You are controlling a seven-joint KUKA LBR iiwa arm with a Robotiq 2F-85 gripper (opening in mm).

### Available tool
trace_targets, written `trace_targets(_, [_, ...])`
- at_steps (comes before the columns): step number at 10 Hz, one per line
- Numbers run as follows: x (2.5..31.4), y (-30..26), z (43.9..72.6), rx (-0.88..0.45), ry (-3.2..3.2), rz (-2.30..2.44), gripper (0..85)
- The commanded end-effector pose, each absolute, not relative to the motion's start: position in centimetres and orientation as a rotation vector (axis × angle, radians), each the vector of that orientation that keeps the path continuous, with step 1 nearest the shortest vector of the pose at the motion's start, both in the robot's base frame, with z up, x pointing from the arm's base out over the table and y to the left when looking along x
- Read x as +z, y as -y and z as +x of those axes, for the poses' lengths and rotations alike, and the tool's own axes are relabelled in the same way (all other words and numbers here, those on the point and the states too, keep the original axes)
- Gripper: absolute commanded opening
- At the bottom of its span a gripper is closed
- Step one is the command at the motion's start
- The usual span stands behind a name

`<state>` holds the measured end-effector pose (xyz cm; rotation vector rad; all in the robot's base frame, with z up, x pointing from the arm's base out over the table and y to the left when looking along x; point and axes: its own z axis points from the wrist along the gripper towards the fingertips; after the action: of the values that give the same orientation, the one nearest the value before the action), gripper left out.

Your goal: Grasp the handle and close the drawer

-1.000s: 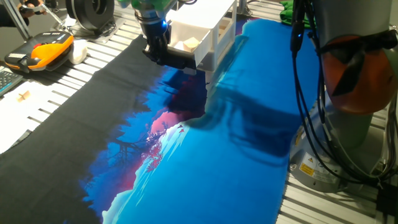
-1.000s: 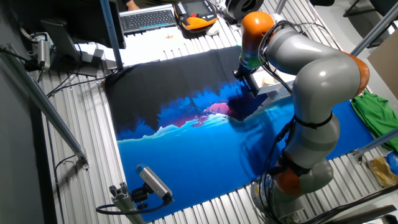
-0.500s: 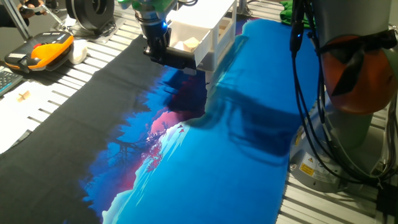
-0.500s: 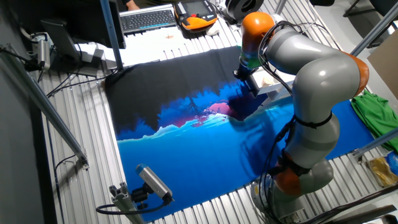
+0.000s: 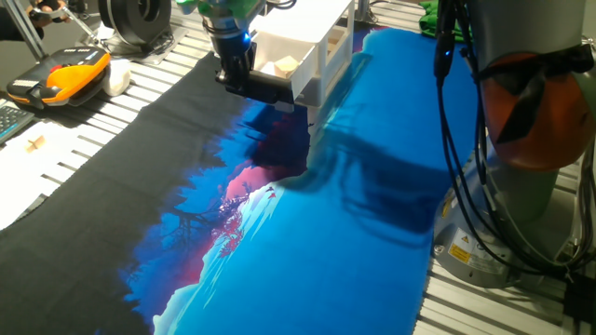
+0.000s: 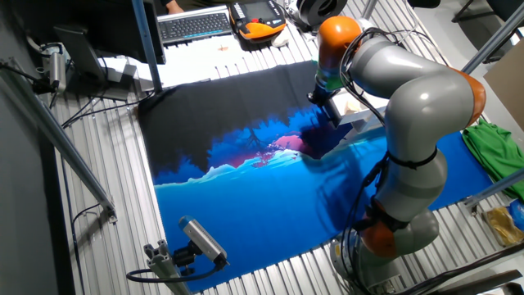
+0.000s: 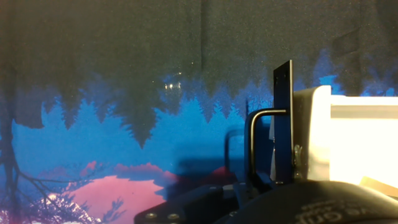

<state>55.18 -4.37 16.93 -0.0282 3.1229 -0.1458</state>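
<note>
claw (image 5: 244,82): I can't tell how its fingers stand; too dark in both fixed views.
drawer (image 7: 348,140): cut off by the hand view's right edge.
handle (image 7: 256,146): lower end hidden.

Arm (image 6: 417,106) is showing rounded grey-silver links with orange joint bands. Black cables (image 5: 456,140) are running along its base, near a yellow warning label (image 5: 460,252). Black gripper (image 5: 235,79) is bearing a blue light.
</note>
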Motion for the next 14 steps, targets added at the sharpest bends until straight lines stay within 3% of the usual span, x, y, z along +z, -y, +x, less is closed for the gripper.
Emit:
trace_targets(1, [16.96,4.40,55.17,-0.139,-3.129,-0.034,17.0])
trace_targets(2, [17.01,4.42,55.16,-0.137,-3.134,-0.034,17.0])
trace_targets(3, [17.02,4.44,55.17,-0.137,-3.137,-0.037,0.0])
trace_targets(14, [17.50,4.95,54.85,-0.156,-3.128,-0.015,0.0])
